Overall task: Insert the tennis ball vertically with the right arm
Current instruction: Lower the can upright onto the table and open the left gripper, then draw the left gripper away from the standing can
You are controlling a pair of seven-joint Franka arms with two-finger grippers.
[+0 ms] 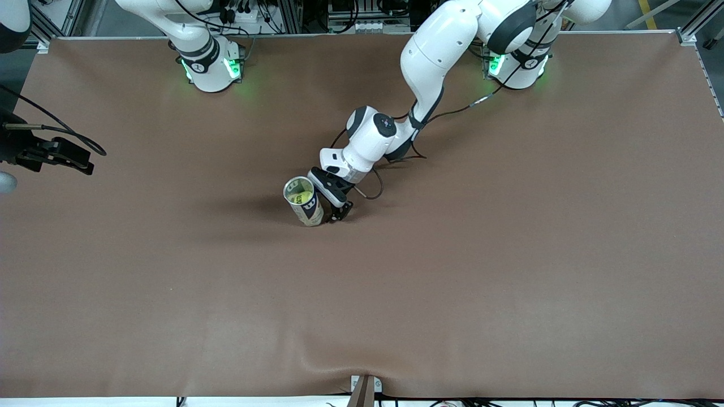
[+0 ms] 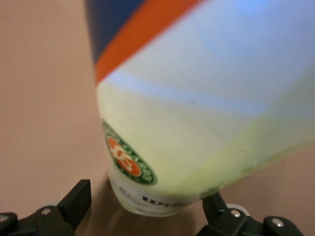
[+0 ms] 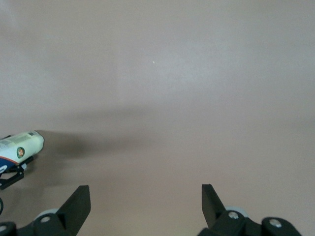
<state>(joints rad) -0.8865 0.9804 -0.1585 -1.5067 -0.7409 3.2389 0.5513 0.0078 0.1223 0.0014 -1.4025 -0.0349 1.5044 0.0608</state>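
Note:
A clear tennis ball can [image 1: 306, 208] with a white, orange and blue label stands upright near the middle of the brown table. A yellow-green tennis ball [image 1: 305, 198] shows inside it through the open top. My left gripper [image 1: 334, 213] is low at the can's base, open, a finger on each side; in the left wrist view [image 2: 146, 199] the can [image 2: 197, 113] fills the frame. One finger [image 2: 78, 196] stands apart from it. My right gripper [image 1: 73, 158] is open and empty in the air at the right arm's end of the table, also seen in its wrist view [image 3: 145, 196].
The brown table [image 1: 452, 271] has a bracket at its near edge. The right wrist view shows the can [image 3: 20, 146] and the left gripper [image 3: 12, 177] far off. Both arm bases stand along the table's edge farthest from the camera.

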